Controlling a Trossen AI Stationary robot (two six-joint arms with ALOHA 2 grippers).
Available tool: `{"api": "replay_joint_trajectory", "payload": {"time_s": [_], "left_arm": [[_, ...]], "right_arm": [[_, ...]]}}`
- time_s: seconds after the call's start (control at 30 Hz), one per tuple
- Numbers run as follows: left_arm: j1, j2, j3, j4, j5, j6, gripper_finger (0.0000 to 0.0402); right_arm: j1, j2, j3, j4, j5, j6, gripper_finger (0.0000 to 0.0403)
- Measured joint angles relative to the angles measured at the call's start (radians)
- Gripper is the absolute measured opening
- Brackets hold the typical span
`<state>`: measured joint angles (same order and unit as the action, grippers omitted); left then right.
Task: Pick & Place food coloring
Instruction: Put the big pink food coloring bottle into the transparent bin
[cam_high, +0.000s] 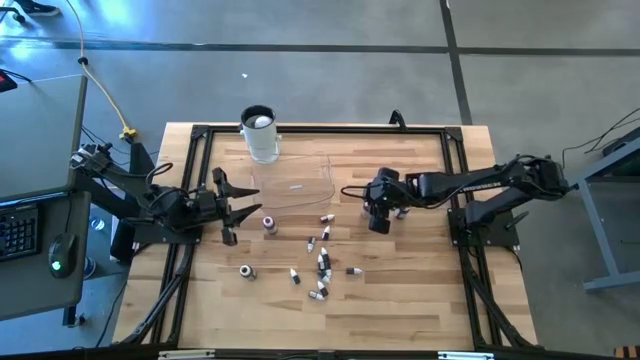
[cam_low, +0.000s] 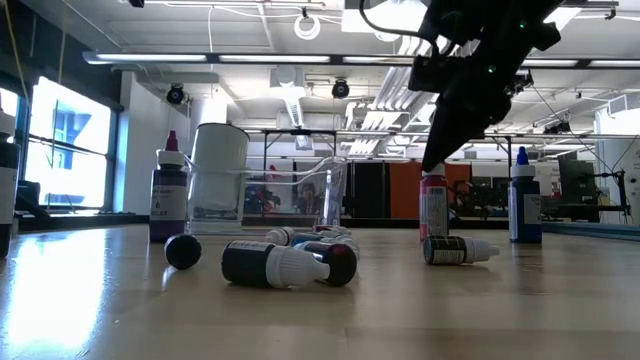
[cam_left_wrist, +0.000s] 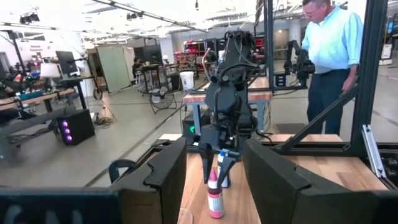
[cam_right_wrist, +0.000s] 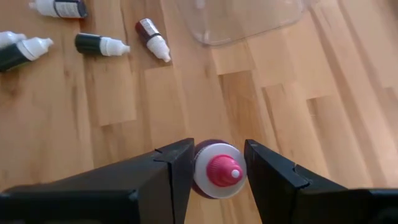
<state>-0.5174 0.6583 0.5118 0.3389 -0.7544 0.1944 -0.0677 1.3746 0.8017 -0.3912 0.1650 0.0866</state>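
Food coloring bottles lie scattered across the middle of the wooden bench (cam_high: 400, 290), and we see one of them — a pink-capped bottle (cam_right_wrist: 216, 169) — standing upright between the fingers of the right tool (cam_right_wrist: 216, 171). From the right wrist camera the two dark fingers sit close on either side of its round shoulder, narrowed around it; whether they actually press on the plastic we cannot tell for certain, though they look to be touching. From overhead the right tool (cam_high: 381, 213) sits right of the bench's centre, just beside the clear shallow tray (cam_high: 300, 172), which lies near the tall white cup (cam_high: 260, 133) at the far edge. Most other bottles lie on their sides in a loose cluster (cam_high: 322, 262) nearer the front edge, well apart from the right tool. One bottle (cam_high: 269, 224) stands just ahead of the left tool (cam_high: 243, 210), which waits at the left side of the bench with its fingers spread and nothing between them. Looking across from the left wrist, we see the pink bottle (cam_left_wrist: 214, 194) upright on the wood, with a blue-capped one (cam_left_wrist: 222, 168) behind it under the right arm — a person in a light shirt (cam_left_wrist: 333, 37) stands in the room beyond.
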Motion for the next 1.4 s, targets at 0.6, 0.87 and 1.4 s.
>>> {"api": "replay_joint_trajectory", "payload": {"time_s": [0.6, 0.87, 1.4], "left_arm": [[0.000, 0.000, 0.000, -0.001, 0.001, 0.001, 0.0154], [0.000, 0.000, 0.000, -0.001, 0.003, -0.015, 0.0154], [0.000, 0.000, 0.000, -0.001, 0.003, -0.017, 0.0154]], "right_arm": [[0.000, -0.002, 0.003, 0.000, -0.027, 0.002, 0.0096], [0.000, 0.000, 0.000, -0.004, -0.050, -0.017, 0.0063], [0.012, -0.001, 0.002, -0.002, -0.038, -0.155, 0.0123]]}}
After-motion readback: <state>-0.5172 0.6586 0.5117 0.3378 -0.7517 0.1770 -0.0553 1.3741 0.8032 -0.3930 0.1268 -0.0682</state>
